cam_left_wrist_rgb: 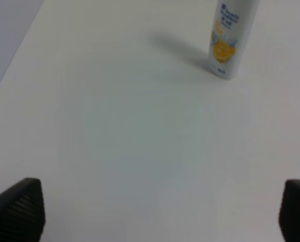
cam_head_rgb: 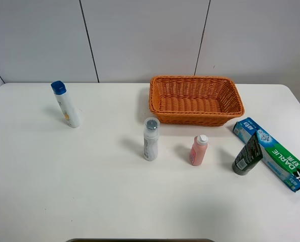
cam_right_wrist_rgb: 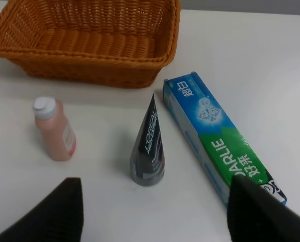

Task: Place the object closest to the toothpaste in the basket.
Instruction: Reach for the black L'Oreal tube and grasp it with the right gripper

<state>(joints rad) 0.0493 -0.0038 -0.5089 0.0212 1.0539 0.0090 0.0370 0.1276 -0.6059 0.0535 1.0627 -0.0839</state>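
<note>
The toothpaste box (cam_head_rgb: 272, 153), blue and green, lies at the right of the table; it also shows in the right wrist view (cam_right_wrist_rgb: 220, 137). A dark grey tube (cam_head_rgb: 248, 154) stands on its cap right beside it, also in the right wrist view (cam_right_wrist_rgb: 148, 144). The orange wicker basket (cam_head_rgb: 196, 115) sits behind them, empty, and shows in the right wrist view (cam_right_wrist_rgb: 89, 63). My right gripper (cam_right_wrist_rgb: 155, 214) is open, hovering in front of the tube. My left gripper (cam_left_wrist_rgb: 162, 212) is open over bare table. Neither gripper shows in the exterior high view.
A pink bottle with a white cap (cam_head_rgb: 198, 150) stands left of the tube. A white bottle with a grey cap (cam_head_rgb: 150, 139) stands at mid table. A white bottle with a blue cap (cam_head_rgb: 66, 104) leans at the far left, also in the left wrist view (cam_left_wrist_rgb: 230, 38).
</note>
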